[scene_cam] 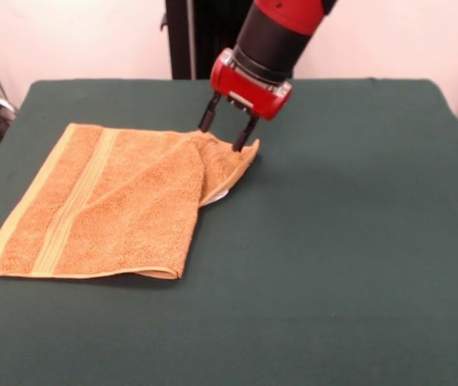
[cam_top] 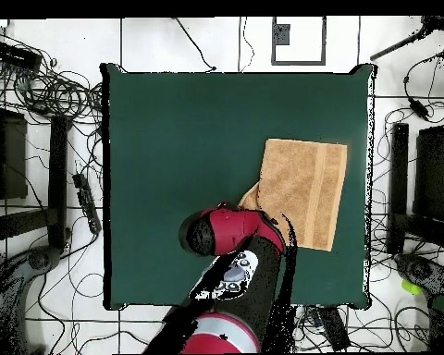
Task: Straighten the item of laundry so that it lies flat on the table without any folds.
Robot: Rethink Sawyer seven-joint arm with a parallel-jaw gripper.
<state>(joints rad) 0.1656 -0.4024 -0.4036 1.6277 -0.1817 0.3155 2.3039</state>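
Note:
The golden-orange towel (scene_cam: pixel 108 205) lies on the left half of the dark green table (scene_cam: pixel 357 241). Its right part is folded back over the rest, and a raised corner points right. A bit of white tag (scene_cam: pixel 219 195) peeks out under that fold. My gripper (scene_cam: pixel 221 137) is at the towel's far right corner. Its two black fingers (scene_cam: pixel 243 135) are apart, with their tips at the raised fold. In the overhead view the towel (cam_top: pixel 304 189) lies on the right of the table (cam_top: pixel 179 157). The red arm (cam_top: pixel 235 231) covers the gripper and the towel's lower left corner.
Cables and equipment (cam_top: pixel 50 92) lie on the floor around the table. The black pedestal (scene_cam: pixel 204 36) stands behind the table's far edge.

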